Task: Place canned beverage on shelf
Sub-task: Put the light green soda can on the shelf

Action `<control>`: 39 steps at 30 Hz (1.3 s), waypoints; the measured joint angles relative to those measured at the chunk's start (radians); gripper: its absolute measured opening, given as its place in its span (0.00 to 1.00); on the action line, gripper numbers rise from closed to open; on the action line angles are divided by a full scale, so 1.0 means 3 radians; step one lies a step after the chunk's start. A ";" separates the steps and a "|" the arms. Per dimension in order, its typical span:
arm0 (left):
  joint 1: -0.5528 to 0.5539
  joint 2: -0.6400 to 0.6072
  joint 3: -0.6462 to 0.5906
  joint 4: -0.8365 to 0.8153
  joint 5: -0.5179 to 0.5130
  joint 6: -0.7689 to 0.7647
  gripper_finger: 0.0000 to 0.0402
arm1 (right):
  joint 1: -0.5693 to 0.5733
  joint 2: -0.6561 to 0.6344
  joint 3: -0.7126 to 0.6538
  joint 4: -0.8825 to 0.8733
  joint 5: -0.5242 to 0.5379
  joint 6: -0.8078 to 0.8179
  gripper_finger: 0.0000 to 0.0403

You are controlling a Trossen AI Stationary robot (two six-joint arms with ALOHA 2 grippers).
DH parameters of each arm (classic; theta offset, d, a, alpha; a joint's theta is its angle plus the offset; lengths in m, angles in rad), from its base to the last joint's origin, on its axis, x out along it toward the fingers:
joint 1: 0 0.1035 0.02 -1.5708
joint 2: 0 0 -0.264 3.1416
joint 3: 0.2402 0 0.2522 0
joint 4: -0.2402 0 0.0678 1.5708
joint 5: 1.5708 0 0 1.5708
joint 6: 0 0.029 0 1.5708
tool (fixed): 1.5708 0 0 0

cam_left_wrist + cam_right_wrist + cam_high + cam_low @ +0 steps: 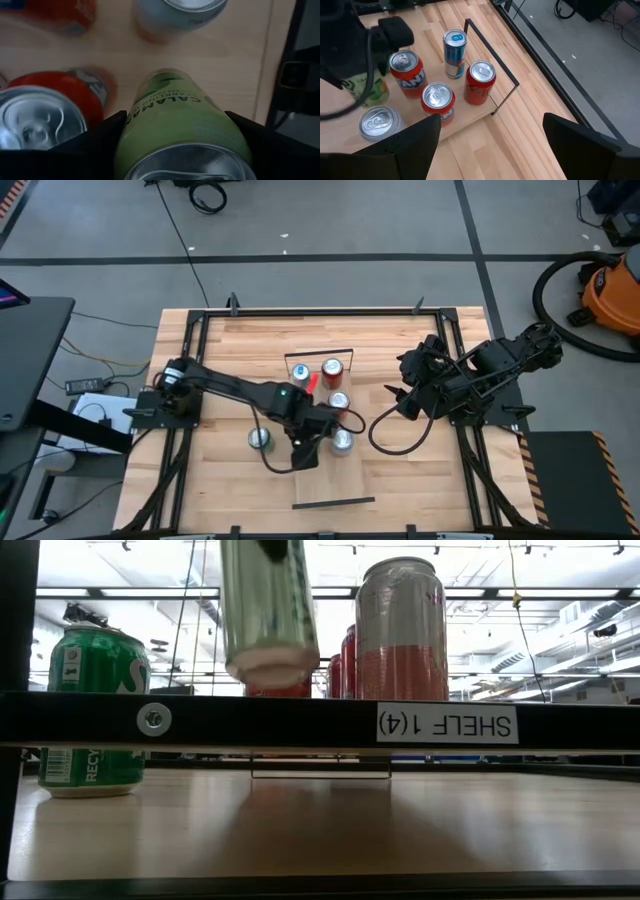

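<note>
We note the left gripper (180, 145) clamped on a pale-green can (182, 125), raised over the shelf (475, 112); only the low view shows it lifted. Right gripper (490, 130) waits apart.

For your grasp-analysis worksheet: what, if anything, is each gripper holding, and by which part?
The left gripper holds the pale green can by its sides, near the top, lifted clear of the shelf. The right gripper holds nothing.
</note>
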 joint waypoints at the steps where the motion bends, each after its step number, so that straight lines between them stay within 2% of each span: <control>1: 0.0001 0.0024 0.0000 -0.0004 -0.0003 0.0052 0.78 | 0.0000 0.0000 0.0000 0.0000 0.0000 0.0001 0.90; 12: 0.0006 0.0155 0.0003 -0.0079 0.0037 0.0270 0.79 | 0.0000 0.0001 0.0000 0.0004 0.0017 0.0002 0.90; 29: -0.0088 0.0230 -0.0047 0.0007 -0.0194 0.0715 0.79 | 0.0000 0.0001 -0.0001 0.0051 0.0029 0.0029 0.90; 39: -0.0099 0.0224 -0.0047 0.0012 -0.0081 0.0729 0.91 | 0.0000 0.0001 -0.0001 0.0052 0.0063 0.0029 0.90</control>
